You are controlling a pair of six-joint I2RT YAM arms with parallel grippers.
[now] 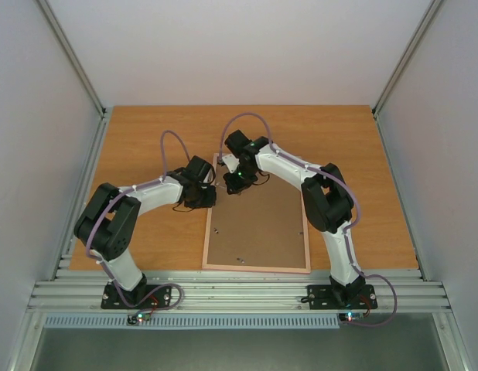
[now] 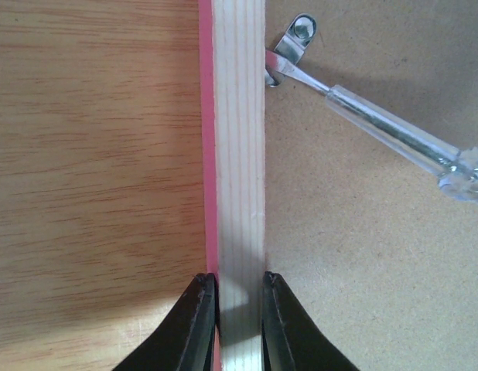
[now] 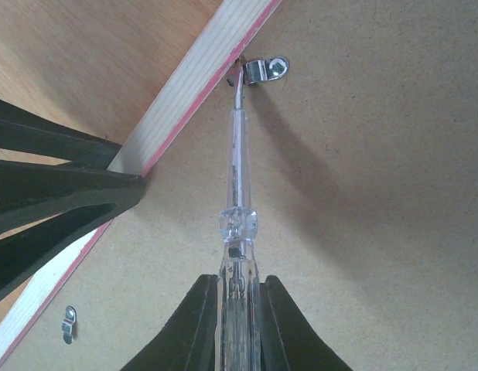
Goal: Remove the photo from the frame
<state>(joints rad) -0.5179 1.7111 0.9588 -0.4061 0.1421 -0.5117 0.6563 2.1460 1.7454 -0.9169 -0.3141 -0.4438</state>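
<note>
1. The left gripper (image 2: pixel 239 292) pinches the frame (image 2: pixel 239 154) across its left rail, one finger on the pink outer edge and the other on the inner edge. The jaws are narrowed to the rail's width.
2. The right gripper (image 3: pixel 240 292) is pressed together on the clear handle of a screwdriver (image 3: pixel 237 154). The metal tip of the screwdriver touches a small metal clip (image 3: pixel 264 71) just beside the same rail.
3. The frame lies flat and back-up on the wooden table (image 1: pixel 146 139), between the two arms. Its rail shows pale bare wood with a thin pink outer edge.
4. The frame holds a brown backing board (image 1: pixel 258 228) that fills its opening. A second clip (image 3: pixel 68 323) sits on the board further along the rail.
5. The photo is hidden beneath the board.
</note>
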